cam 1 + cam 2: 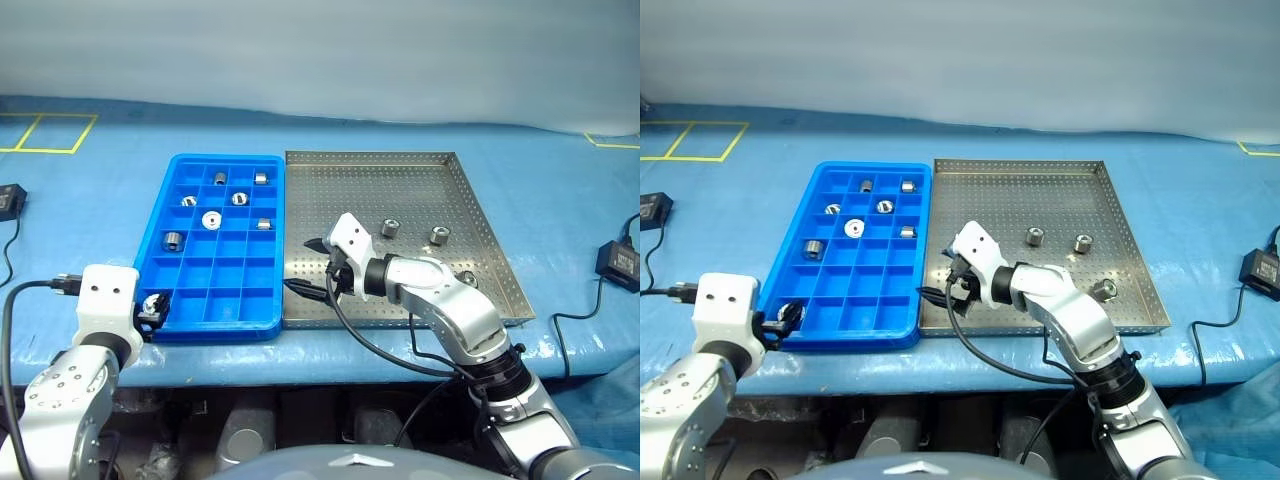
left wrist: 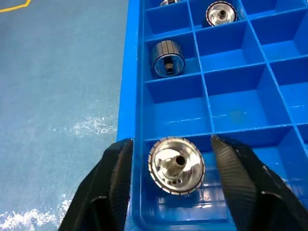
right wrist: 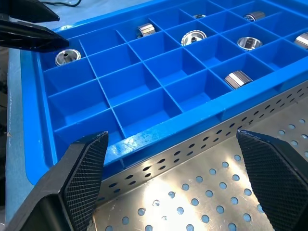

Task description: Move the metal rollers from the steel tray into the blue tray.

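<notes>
Eight rollers (image 1: pixel 212 220) in blue tray (image 1: pixel 255 318)

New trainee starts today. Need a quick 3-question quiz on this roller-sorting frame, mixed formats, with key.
1. How many metal rollers lie in the steel tray?
2. True or false: the left gripper is clamped on a roller.
3. The right gripper is over: A) the blue tray's far end B) the steel tray's edge beside the blue tray C) the table cover.

Key
1. Three.
2. False: its fingers stand apart around a roller resting in a near corner compartment.
3. B, open and empty.
</notes>
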Available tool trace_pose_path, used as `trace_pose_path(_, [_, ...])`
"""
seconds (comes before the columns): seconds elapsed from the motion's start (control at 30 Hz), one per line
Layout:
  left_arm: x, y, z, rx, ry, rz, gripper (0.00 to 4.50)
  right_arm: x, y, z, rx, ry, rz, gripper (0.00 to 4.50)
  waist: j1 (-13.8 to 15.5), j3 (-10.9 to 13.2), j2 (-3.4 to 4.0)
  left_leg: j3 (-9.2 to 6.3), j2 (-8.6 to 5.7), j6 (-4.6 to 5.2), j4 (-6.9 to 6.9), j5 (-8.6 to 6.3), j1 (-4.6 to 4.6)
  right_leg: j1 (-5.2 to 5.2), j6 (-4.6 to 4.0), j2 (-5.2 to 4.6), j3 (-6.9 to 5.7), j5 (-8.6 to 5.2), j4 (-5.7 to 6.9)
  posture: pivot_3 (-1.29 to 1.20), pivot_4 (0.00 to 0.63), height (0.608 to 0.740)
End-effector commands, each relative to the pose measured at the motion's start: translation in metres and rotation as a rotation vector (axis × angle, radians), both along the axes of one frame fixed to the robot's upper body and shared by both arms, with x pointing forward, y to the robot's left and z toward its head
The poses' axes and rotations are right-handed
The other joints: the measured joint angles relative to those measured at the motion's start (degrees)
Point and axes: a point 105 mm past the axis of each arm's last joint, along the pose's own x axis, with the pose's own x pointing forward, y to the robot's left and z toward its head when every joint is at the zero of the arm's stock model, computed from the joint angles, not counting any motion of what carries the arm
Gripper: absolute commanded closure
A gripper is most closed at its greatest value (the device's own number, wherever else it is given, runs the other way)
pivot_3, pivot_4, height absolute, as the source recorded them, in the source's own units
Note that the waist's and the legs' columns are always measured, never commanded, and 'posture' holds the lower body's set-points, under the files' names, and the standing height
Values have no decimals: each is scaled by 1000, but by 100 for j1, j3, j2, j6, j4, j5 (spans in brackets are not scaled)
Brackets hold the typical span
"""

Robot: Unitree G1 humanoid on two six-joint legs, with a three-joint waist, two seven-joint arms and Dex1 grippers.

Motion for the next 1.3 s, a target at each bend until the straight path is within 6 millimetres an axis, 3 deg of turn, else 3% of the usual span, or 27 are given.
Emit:
trace_pose_path(0.03, [11,-16,30,-13,-166,-80,270,4,-1,13,10,-61,-18,0,11,0,0,0,0,0,0,0,0,0,0,0,0,0,0,233,150,740])
trace_pose_path(0.2, [26,-58,51,-97,-287,-321,270,13,-8,14,12,-69,-114,0,31,0,0,4,-1,-1,1,0,-1,1,0,-2,1,0,-1,212,150,740])
trace_pose_path(0.3, [47,-93,47,-160,-277,-532,270,37,-21,17,-2,-77,-322,0,36,0,0,7,-6,-1,-2,0,-5,-4,-1,0,2,1,-1,170,150,740])
trace_pose_path(0.4, [57,-112,40,-174,-254,-636,270,55,-33,16,-4,-65,-523,0,-35,-2,2,8,-22,-6,0,3,-5,-6,-5,8,2,3,2,116,150,740])
trace_pose_path(0.57, [65,-133,32,-204,-237,-728,270,63,-43,14,59,0,-776,0,-241,-1,3,6,-26,-5,-10,2,-16,-14,-7,7,5,4,-1,39,150,740])
trace_pose_path(0.77, [69,-149,30,-234,-242,-788,270,69,-37,16,121,52,-890,0,-463,0,5,5,-26,-3,-15,0,-16,-16,-12,9,4,8,-1,-3,150,740])
trace_pose_path(1.1, [73,-154,29,-230,-244,-806,270,92,-58,-8,118,117,-1173,0,-608,1,7,8,-26,-2,-12,1,-10,-11,1,7,8,4,0,-4,150,740])
trace_pose_path(1.3, [72,-157,29,-235,-250,-805,270,104,-62,-19,131,142,-1216,0,-656,1,7,7,-27,-2,-19,1,-8,-12,1,9,10,4,0,5,150,740])
